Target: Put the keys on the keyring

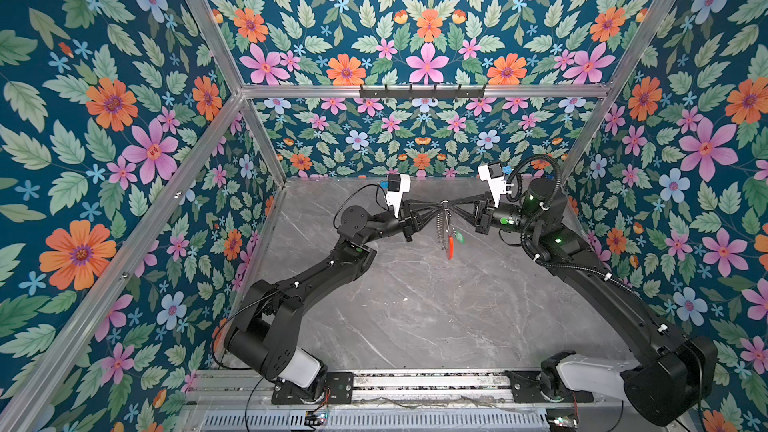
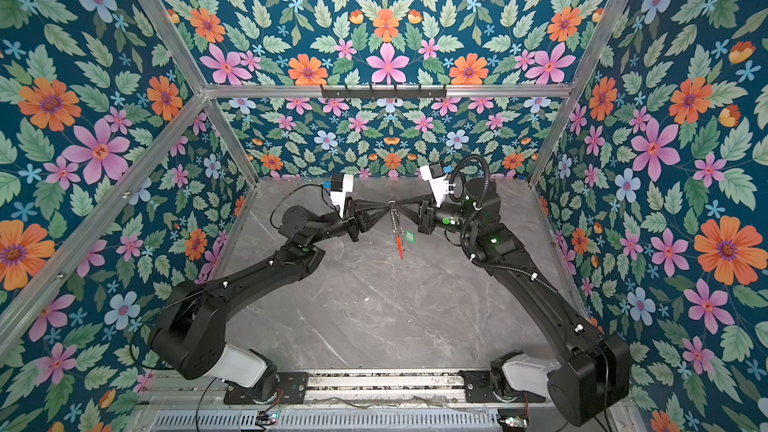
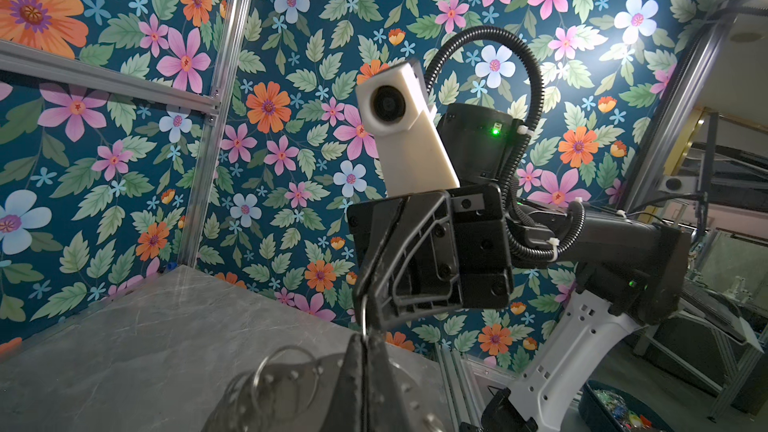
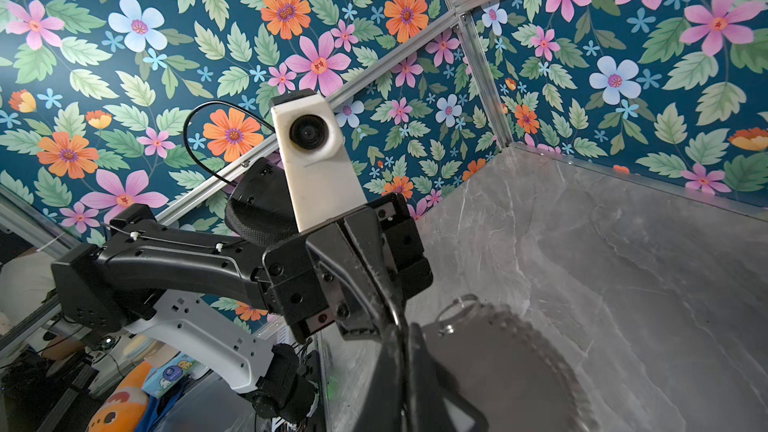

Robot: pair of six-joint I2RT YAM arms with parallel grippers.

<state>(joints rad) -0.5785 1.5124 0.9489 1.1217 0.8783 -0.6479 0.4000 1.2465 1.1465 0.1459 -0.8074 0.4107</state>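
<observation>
Keyring (image 1: 443, 229) hangs above the counter (image 1: 415, 305) near its far edge, pinched at its top between the closed left end effector (image 1: 439, 205) and the closed right end effector (image 1: 451, 204).

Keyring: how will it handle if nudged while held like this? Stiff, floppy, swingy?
Probably swingy: the keyring hangs straight, edge-on, below the left gripper and right gripper. Pinched only at its top, it would likely swing if nudged. The loose split rings and green tag may jangle or snag.
</observation>
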